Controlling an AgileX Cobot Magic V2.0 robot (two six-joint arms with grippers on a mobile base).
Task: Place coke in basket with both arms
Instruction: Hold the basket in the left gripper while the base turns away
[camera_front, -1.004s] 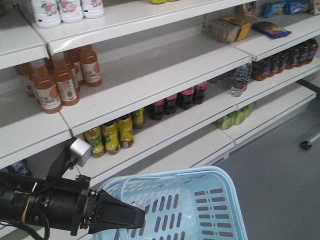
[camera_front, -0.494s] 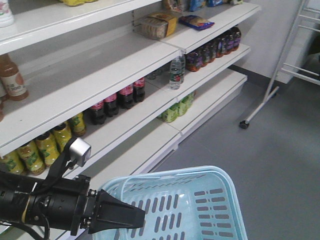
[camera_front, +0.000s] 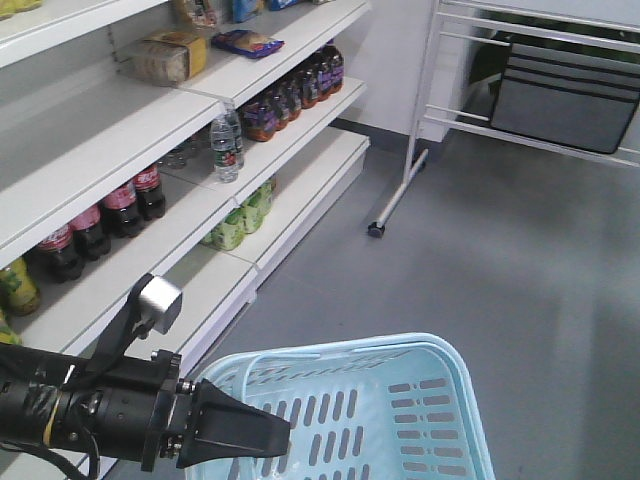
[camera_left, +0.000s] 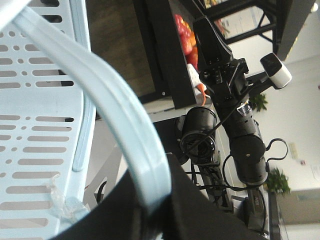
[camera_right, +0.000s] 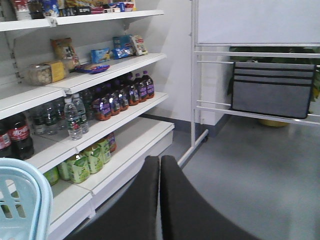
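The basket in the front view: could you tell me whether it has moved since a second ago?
Yes. The basket moved rightward along the shelving: the red-labelled cola bottles once above it now sit far left.

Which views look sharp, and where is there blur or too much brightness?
Front view: even light, light blue slotted plastic basket sharp. Left wrist view: its curved handle close and blurred, white wall behind washed out. Right wrist view: black right gripper dark, soft, without detail.
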